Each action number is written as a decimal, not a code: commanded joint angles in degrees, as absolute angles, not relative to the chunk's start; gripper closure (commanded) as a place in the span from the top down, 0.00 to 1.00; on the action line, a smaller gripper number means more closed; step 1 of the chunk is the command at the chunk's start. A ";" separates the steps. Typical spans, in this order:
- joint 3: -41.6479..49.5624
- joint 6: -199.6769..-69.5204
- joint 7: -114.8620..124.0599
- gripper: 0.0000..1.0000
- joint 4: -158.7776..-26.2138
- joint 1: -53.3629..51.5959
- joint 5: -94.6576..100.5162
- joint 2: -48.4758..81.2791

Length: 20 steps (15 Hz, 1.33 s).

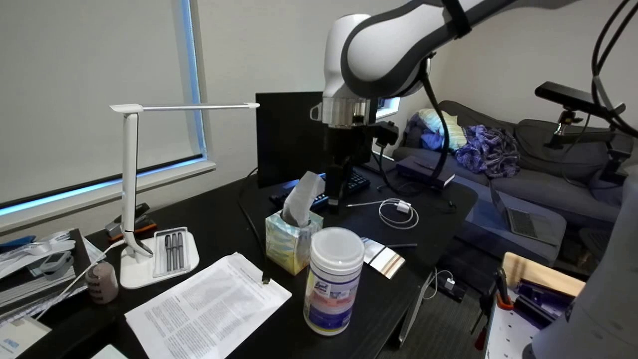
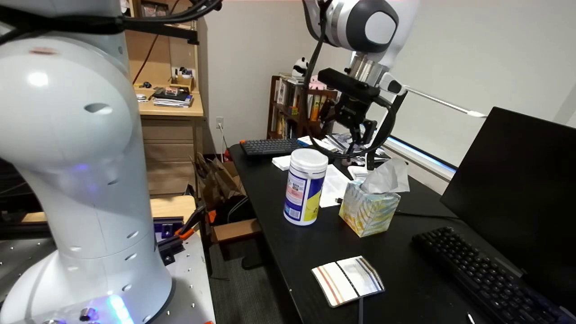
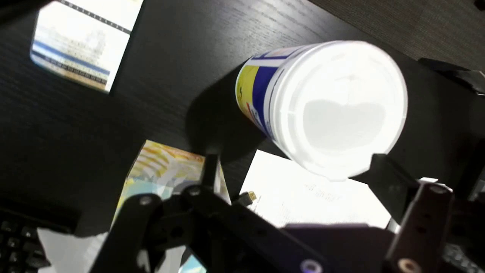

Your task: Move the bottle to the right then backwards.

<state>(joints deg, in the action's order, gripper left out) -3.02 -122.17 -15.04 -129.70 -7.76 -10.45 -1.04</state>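
one bottle [image 1: 333,291] stands upright near the long edge of the table [image 2: 324,245], the edge facing the robot's base [image 2: 81,261]; one tissue box [image 2: 369,209] sits just beside it, farther in from that edge, with one tissue [image 1: 302,199] poking up. one hand [image 3: 295,170] hangs over the table, its two fingers [image 3: 392,182] spread wide apart in the wrist view. one stack of papers [image 1: 209,309] lies just beside the bottle, and one striped booklet [image 2: 348,280] lies near the same long edge. one keyboard [image 2: 270,147] is by a corner, and a second keyboard [image 2: 477,272] is toward the opposite long edge, in front of one screen [image 2: 517,193]. one lamp [image 1: 129,174] stands toward that opposite edge too, with three pens [image 1: 174,252] in its base.
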 commanded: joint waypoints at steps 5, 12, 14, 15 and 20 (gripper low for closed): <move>-8.86 -126.70 -6.01 1.00 -141.12 -10.58 -9.72 -7.43; -12.98 -136.35 0.51 1.00 -144.78 -12.54 0.52 -7.32; -14.22 -138.55 3.51 1.00 -145.23 -12.85 5.71 -6.95; -14.76 -139.22 4.82 1.00 -145.30 -12.98 7.87 -6.85; -16.90 -141.02 3.27 1.00 -144.23 -14.74 13.60 -6.49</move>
<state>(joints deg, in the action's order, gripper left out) -15.74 -139.26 4.79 -144.28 -13.45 10.93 -6.18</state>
